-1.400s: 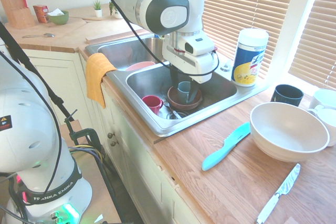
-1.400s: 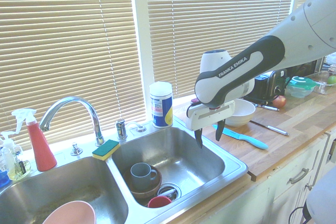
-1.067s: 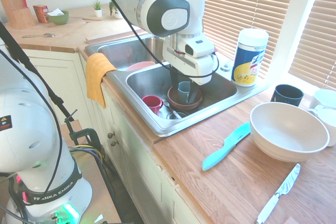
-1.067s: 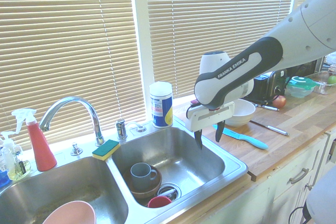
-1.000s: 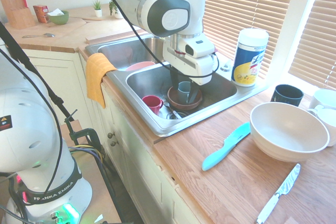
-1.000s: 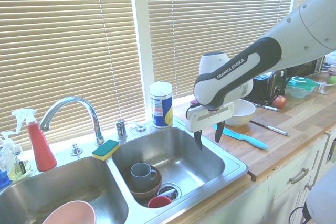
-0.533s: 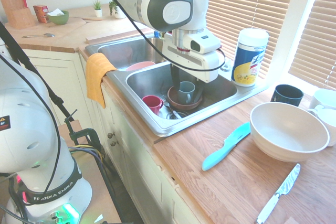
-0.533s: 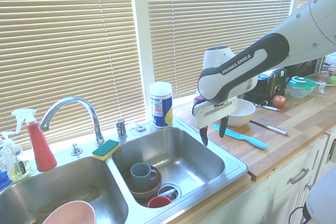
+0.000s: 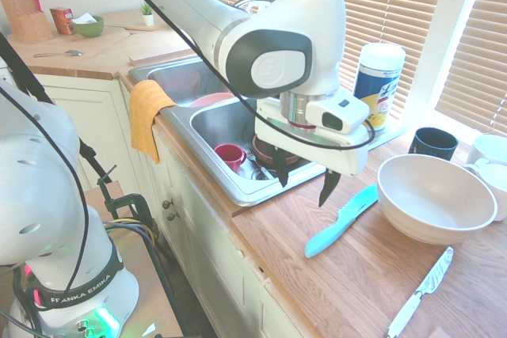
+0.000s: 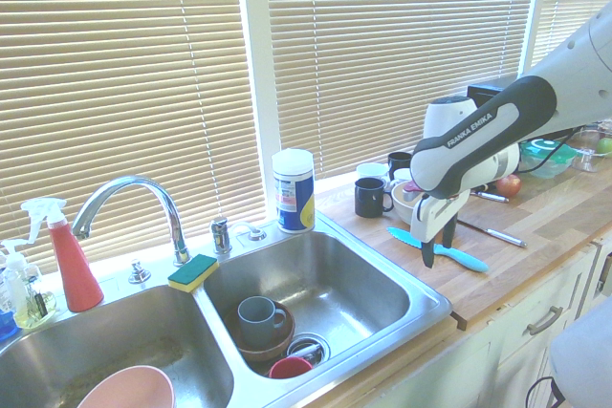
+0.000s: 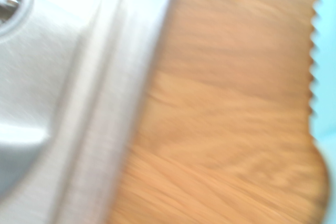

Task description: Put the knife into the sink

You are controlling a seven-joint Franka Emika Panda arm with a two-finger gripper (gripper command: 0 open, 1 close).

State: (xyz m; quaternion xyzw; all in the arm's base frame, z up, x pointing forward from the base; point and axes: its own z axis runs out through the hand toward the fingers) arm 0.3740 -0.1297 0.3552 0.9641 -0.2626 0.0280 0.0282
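The turquoise knife [image 9: 342, 220] lies flat on the wooden counter, right of the sink [image 9: 238, 128], its serrated edge [image 11: 315, 51] showing in the wrist view. My gripper [image 9: 304, 180] hangs open and empty above the counter's edge, between the sink rim and the knife, a short way left of the blade. From the other side the gripper [image 10: 437, 239] sits just above the knife [image 10: 449, 252], and the sink [image 10: 316, 289] is to its left.
A large cream bowl [image 9: 436, 197] and a metal-bladed knife [image 9: 420, 290] lie right of the turquoise one. A black mug [image 9: 432, 142] and a wipes canister [image 9: 376, 87] stand behind. The sink basin holds a grey cup [image 10: 256, 313], a brown bowl and a red cup [image 9: 230, 155].
The arm has swung out from over the sink basin toward the counter, and the open gripper now hangs beside the turquoise knife. Nothing else moved.
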